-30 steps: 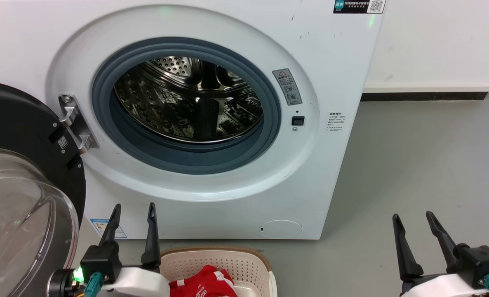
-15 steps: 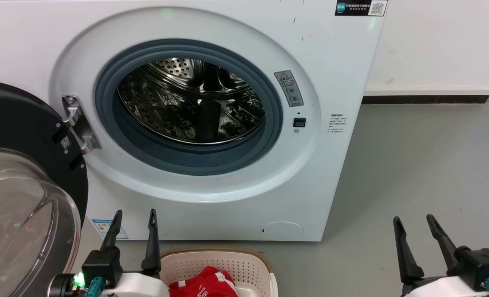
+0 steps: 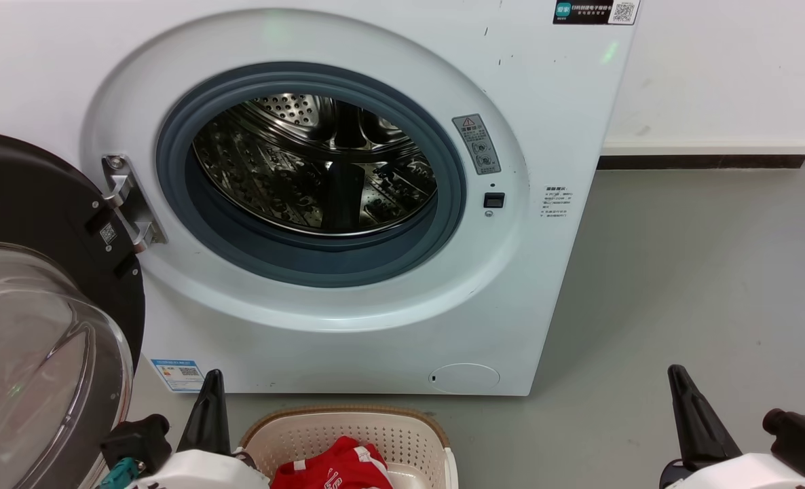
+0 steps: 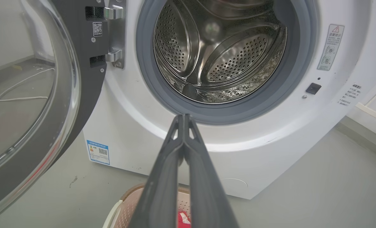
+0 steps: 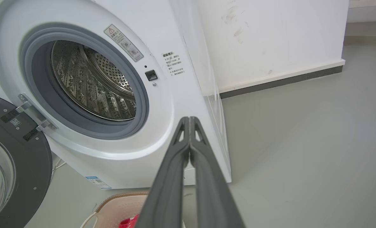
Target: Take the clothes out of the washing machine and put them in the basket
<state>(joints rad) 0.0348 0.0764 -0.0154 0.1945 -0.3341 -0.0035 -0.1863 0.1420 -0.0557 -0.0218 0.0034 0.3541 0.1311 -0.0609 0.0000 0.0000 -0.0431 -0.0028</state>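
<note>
One washing machine (image 3: 389, 339), one drum (image 3: 287, 176), one glass door (image 3: 36, 339). One basket (image 3: 348, 424), one red garment (image 3: 334, 467). Two hands — a left hand (image 3: 212, 384) and a right hand (image 3: 679, 384) — with two dark fingers (image 4: 165, 171) each.

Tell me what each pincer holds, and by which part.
Nothing. The left pincer and the right pincer are both shut with nothing between their fingers; the clothes lie in the basket.

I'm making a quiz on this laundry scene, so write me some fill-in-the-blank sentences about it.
The white front-loading washing machine's shiny perforated steel drum is ____.
Its black-rimmed glass door stands ____.
The fabric garment in the cream perforated plastic basket is bright ____ with white trim.
The left gripper and right gripper are both ____.
Missing: empty; open; red; shut.
</note>
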